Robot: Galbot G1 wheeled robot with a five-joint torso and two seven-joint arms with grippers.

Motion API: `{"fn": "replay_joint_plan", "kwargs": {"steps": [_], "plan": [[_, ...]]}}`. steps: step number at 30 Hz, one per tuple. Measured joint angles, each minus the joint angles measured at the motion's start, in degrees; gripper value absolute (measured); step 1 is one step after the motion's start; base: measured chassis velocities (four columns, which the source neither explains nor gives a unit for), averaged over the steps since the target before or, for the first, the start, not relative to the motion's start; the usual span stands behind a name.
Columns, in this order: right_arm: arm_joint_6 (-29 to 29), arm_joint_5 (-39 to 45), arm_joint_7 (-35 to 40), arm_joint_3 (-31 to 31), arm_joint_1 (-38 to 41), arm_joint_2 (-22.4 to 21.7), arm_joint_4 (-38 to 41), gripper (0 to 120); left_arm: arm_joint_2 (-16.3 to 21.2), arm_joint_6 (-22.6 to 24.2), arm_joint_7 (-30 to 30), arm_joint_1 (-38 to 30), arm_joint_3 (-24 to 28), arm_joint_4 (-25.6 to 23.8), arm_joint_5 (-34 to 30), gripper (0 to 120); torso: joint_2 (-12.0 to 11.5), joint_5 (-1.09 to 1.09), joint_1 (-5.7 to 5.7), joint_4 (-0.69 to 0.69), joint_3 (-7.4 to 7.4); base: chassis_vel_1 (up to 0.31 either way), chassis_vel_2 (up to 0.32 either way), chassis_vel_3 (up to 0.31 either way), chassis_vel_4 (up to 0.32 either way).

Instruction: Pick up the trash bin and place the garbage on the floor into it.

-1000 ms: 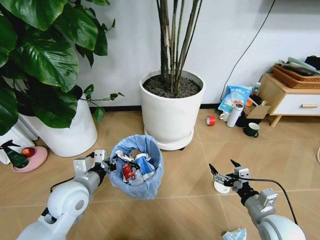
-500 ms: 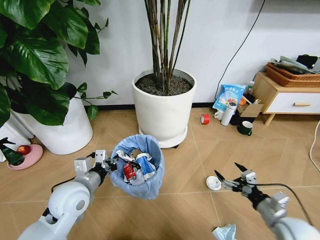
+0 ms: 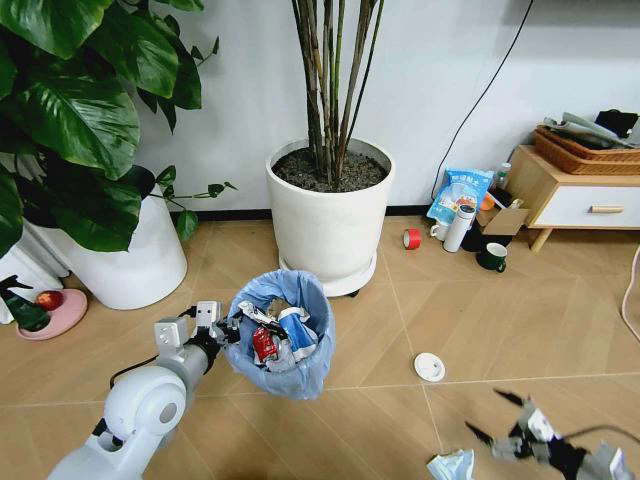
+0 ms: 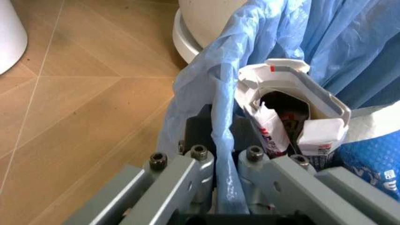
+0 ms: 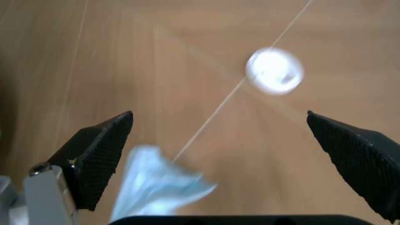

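While the left gripper (image 3: 213, 322) pinches the rim of the trash bin (image 3: 282, 345) in the head view, jaws closed tight on the blue bag's edge, the bin stands upright w/ its mouth up, stuffed w/ cartons and wrappers, in front of the big white plant pot (image 3: 330, 222). Right gripper (image 3: 497, 420) sits low near the floor at the view's lower right, jaws spread wide, holding nothing. A light-blue face mask (image 3: 452, 466) lies just beside it; a white round lid (image 3: 429, 367) lies flat, apart from both.

Left wrist view: fingers (image 4: 198, 165) clamp the bag (image 4: 216, 112) from both sides, liner squeezed between them; a torn white carton (image 4: 293, 93) stands inside the bin.

Right wrist view: right gripper (image 5: 240, 161) wide open, empty, pointing down at the floor (image 5: 156, 56). Mask (image 5: 156, 185) lies by one fingertip (image 5: 103, 150), crumpled, long axis unclear; lid (image 5: 275, 70) farther off, between the tips' line of sight.
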Motion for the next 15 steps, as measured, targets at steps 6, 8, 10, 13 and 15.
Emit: {"fn": "replay_joint_plan", "kwargs": {"steps": [6,8,10,13,15], "plan": [[1.2,-3.9,0.2,-2.7,0.1,1.9,-4.6,100,-0.2,-0.1,-0.1,0.2,0.0,-0.3,0.1,0,0.0,-0.01,0.00,0.00,0.00,0.000,0.000,0.000,0.000],[1.3,-4.2,0.2,-2.9,0.4,2.2,-5.2,100,-0.2,-0.1,-0.1,0.2,0.0,-0.4,0.1,0,0.0,0.00,0.00,0.00,0.00,0.000,0.000,0.000,0.000],[1.8,-4.8,0.3,-3.7,1.3,3.2,-6.9,100,-0.2,-0.1,-0.1,0.5,0.0,-0.5,0.1,0,0.0,-0.01,0.00,0.00,0.00,0.000,0.000,0.000,0.000],[2.3,-5.4,0.6,-4.6,2.2,4.1,-8.1,100,-0.2,-0.1,-0.2,0.9,0.0,-0.6,0.3,0,0.0,-0.01,0.00,0.01,0.00,0.000,0.000,0.000,0.000],[2.3,-5.6,1.5,-5.7,2.9,4.8,-8.8,100,-0.1,-0.2,-0.2,1.2,0.0,-0.7,0.5,0,0.0,-0.02,0.00,0.01,0.00,0.000,0.000,0.000,0.000]]}}
